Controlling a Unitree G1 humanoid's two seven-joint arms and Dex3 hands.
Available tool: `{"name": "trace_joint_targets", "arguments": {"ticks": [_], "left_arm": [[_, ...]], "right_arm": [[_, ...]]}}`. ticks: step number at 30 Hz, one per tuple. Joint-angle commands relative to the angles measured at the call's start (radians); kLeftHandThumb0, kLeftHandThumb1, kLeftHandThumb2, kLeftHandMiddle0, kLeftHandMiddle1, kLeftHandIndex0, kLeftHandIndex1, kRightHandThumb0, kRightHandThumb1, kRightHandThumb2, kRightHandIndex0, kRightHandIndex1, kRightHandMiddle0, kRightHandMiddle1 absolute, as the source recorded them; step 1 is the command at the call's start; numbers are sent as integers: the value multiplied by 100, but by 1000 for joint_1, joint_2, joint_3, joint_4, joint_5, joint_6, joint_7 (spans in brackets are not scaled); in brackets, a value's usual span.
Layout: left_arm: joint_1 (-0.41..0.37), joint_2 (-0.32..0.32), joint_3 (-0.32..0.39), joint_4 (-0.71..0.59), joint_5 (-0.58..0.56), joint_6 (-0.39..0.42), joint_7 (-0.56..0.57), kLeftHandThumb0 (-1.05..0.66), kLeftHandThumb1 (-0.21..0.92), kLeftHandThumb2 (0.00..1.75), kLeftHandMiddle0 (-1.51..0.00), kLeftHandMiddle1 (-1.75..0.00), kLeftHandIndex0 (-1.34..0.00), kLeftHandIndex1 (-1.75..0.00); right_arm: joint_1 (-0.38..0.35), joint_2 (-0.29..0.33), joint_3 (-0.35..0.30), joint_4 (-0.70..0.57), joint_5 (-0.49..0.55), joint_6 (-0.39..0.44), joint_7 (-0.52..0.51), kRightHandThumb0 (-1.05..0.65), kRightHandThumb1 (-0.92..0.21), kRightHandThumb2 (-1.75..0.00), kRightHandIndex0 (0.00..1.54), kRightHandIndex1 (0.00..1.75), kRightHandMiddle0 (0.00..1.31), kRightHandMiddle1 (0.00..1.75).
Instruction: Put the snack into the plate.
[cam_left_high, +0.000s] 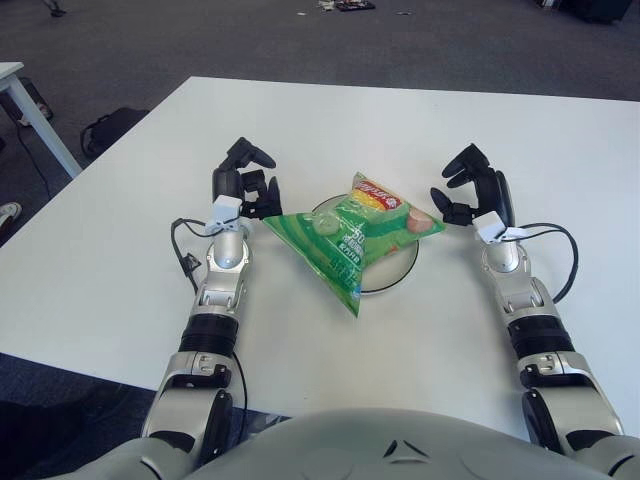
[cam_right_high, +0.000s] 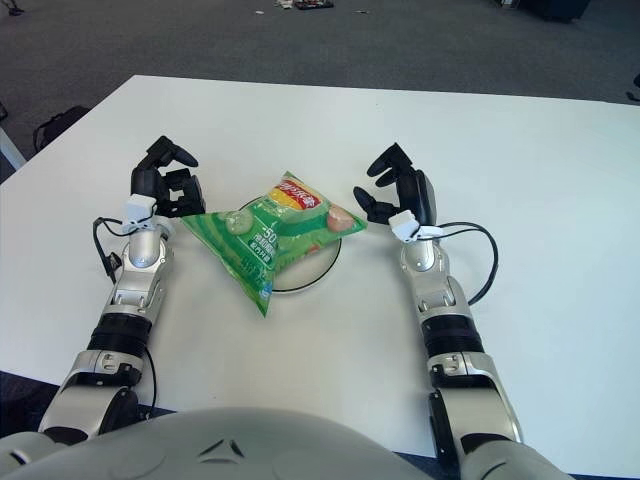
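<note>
A green snack bag (cam_left_high: 352, 233) with a red and yellow label lies across a white plate (cam_left_high: 398, 274) in the middle of the table; its lower corner hangs over the plate's near-left rim. My left hand (cam_left_high: 248, 182) is just left of the bag's left corner, fingers curled in, holding nothing. My right hand (cam_left_high: 470, 190) is just right of the bag's right corner, fingers spread, holding nothing. Neither hand grips the bag. The bag also shows in the right eye view (cam_right_high: 270, 233).
The white table (cam_left_high: 330, 120) stretches far behind the plate. Black cables (cam_left_high: 183, 250) run beside both wrists. Another table's leg (cam_left_high: 35, 115) and a dark bag (cam_left_high: 110, 128) stand on the floor at the far left.
</note>
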Motion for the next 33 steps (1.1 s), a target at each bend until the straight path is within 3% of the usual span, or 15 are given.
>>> {"name": "trace_joint_targets", "arguments": {"ticks": [1,8,15,25,29,33], "left_arm": [[188,-24,-2,86,-10,14,-20,-53,20,146,-139,-175,-71,-175],[194,-25,1,75,-17,18,-38,-53,20,146,-139,-175,-71,-175],[202,-29,-3,57,-29,39,-63,-53,19,147,-140,-175,-72,-175],[198,-31,-5,53,-60,55,-101,-53,21,145,-139,-175,-71,-175],[188,-35,-7,51,-59,64,-98,-53,21,145,-139,-175,-70,-175],[189,-31,-8,43,-63,72,-104,-52,21,145,-139,-175,-70,-175]], "right_arm": [[138,38,14,113,39,-40,7,-1,-36,-118,63,145,48,175],[147,79,-23,113,141,-23,40,-1,-29,-128,67,152,49,175],[145,131,-73,117,299,7,124,-1,-14,-152,74,172,53,174],[163,182,-111,49,480,100,242,-1,1,-168,84,175,65,172],[174,200,-120,10,523,151,257,-1,4,-173,86,175,68,174],[191,222,-139,-79,636,308,298,-1,6,-174,87,175,69,174]]}}
